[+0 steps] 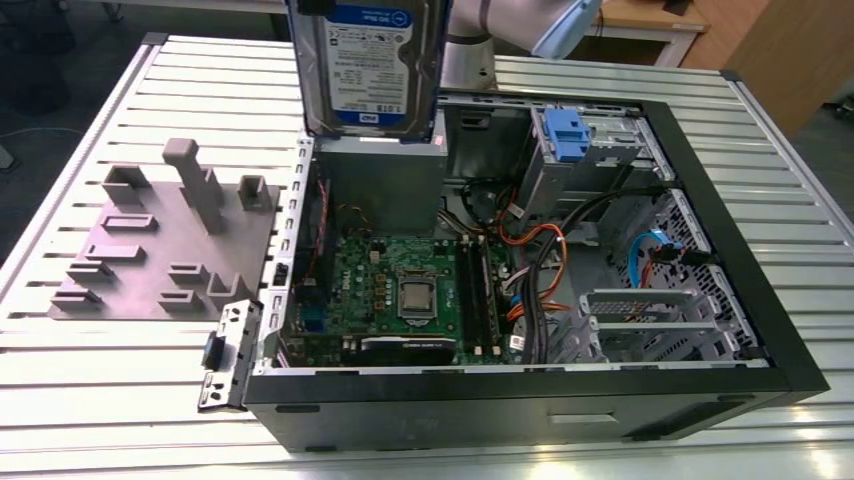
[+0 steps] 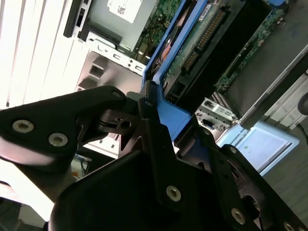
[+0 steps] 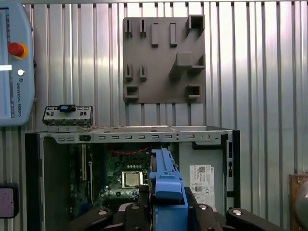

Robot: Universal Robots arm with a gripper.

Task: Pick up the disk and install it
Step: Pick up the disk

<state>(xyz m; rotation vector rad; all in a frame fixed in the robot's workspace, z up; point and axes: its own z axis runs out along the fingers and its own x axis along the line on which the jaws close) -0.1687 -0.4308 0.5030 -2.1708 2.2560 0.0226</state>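
Slatted metal table (image 1: 107,390) bears an open computer case (image 1: 507,405). Over it the disk (image 1: 363,65) hangs upright in the air, label toward the exterior view. The gripper (image 3: 166,211) has its 2 jaws closed on the disk's blue side rails, with the arm (image 1: 514,30) raised behind. A grey fixture plate (image 1: 160,250) lies beside the case.

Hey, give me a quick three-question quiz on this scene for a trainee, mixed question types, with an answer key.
1. True or false: the disk is already seated inside the open computer case.
2. What is the gripper shut on? A a screwdriver; B the disk; C a cup.
3. Fill in: the grey fixture plate lies on the exterior view's ____ of the case.
Key: 1 false, it is held upright above the case; 2 B; 3 left.
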